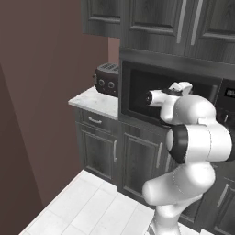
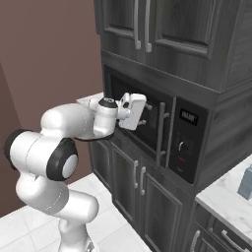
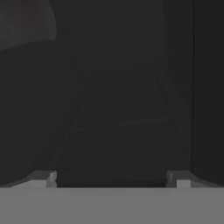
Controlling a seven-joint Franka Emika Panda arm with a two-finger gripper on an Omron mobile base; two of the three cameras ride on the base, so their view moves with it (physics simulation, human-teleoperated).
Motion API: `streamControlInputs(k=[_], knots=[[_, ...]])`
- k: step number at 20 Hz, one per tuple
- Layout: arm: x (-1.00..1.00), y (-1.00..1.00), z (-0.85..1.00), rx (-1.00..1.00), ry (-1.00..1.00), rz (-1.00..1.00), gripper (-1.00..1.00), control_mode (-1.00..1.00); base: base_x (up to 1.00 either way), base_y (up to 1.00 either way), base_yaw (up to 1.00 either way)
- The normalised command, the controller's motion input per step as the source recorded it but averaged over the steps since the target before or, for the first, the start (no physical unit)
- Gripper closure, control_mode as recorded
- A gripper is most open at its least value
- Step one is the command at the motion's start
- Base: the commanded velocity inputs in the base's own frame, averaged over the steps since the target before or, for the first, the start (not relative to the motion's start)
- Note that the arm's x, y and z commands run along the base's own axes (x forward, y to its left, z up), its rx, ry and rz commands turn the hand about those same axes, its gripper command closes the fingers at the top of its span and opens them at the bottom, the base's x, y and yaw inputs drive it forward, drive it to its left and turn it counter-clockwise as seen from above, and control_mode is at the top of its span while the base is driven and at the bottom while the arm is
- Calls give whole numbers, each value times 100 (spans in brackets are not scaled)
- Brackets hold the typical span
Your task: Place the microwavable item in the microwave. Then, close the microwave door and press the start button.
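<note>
The microwave (image 1: 137, 87) is built into the dark cabinets, and its door (image 2: 150, 125) with the dark glass window stands closed. My gripper (image 2: 142, 117) is right in front of the glass, left of the vertical door handle (image 2: 161, 133). In the hand view the gripper (image 3: 114, 179) is open, with its fingertips (image 3: 51, 178) wide apart, nothing between them and dark glass ahead. The black control panel (image 2: 186, 142) with its display lies to the right of the handle. The brownish-pink microwavable item is probably the dim shape showing faintly through the glass at the top left of the hand view.
A small dark toaster (image 1: 107, 79) sits on the pale counter (image 1: 94, 102) left of the microwave. A light blue carton (image 2: 245, 182) stands on the counter (image 2: 221, 202) at the far right. Cabinets are above and below, and a brown wall is on the left.
</note>
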Motion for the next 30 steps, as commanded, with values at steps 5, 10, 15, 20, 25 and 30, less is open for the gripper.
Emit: streamControlInputs(k=[5, 10, 15, 20, 25, 30], knots=[[23, -32, -5, 3, 0, 1, -100, -100, 0, 0, 0], [8, -16, -5, 2, 0, 3, -100, -100, 0, 0, 0], [-18, 1, 1, 2, 0, 1, -100, -100, 0, 0, 0], [-59, 14, 21, 7, 2, 0, -100, -100, 0, 0, 0], [-79, 27, 27, 5, 0, 0, -100, -100, 0, 0, 0], [-94, 26, 7, 2, -3, 1, -100, -100, 0, 0, 0]])
